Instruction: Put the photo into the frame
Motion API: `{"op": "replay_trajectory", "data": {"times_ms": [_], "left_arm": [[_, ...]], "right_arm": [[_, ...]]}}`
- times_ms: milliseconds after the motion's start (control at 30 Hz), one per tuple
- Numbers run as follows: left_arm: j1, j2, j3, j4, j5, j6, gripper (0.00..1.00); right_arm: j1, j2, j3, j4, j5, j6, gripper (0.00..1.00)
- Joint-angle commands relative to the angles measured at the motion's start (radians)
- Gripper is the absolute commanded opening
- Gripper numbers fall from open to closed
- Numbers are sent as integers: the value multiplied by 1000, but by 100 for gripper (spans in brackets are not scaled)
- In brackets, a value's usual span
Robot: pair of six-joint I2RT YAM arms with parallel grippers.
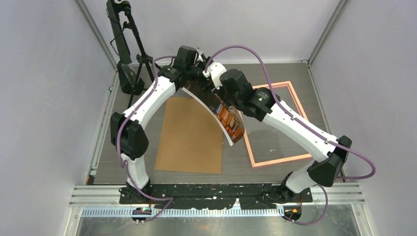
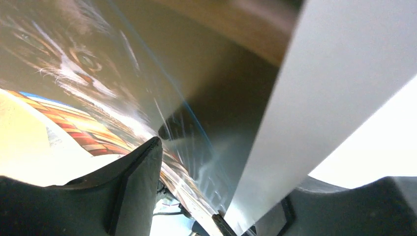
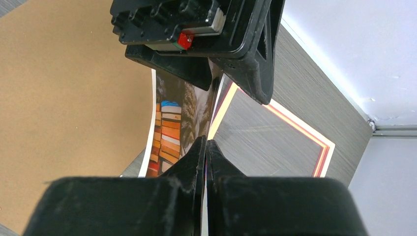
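The photo [image 1: 226,115], a cat among book stacks, is lifted off the table and bowed, with its white back facing down-right. My right gripper [image 1: 209,91] is shut on its upper edge; in the right wrist view the fingertips [image 3: 206,142] pinch the print [image 3: 169,132]. My left gripper [image 1: 196,78] is at the same end with its jaws apart. In the left wrist view [image 2: 265,167] the print's cat side [image 2: 74,59] and white back [image 2: 344,73] pass between its fingers. The salmon-pink frame [image 1: 280,161] lies flat to the right, also seen in the right wrist view [image 3: 322,142].
A plain brown backing board [image 1: 189,137] lies flat on the dark table, left of the frame and under the lifted photo. A black stand [image 1: 123,44] rises at the back left. Pale walls enclose the table on three sides.
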Motion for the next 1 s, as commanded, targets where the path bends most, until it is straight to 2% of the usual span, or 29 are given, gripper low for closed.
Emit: {"op": "replay_trajectory", "data": {"times_ms": [0,500,633,767,900,967], "left_arm": [[-5,-68,4,42,21,2,58],[-4,-95,-43,75,46,-17,17],[-4,-96,-49,85,53,-23,11],[-4,-96,-54,93,57,-27,1],[-4,-100,-59,97,62,-28,0],[-4,-103,-57,97,62,-25,0]], "right_arm": [[26,3,31,14,38,-26,5],[52,32,52,8,42,-25,5],[53,33,53,8,33,-21,6],[53,34,56,6,26,-17,5],[54,32,54,7,25,-9,6],[53,31,55,6,18,-5,11]]}}
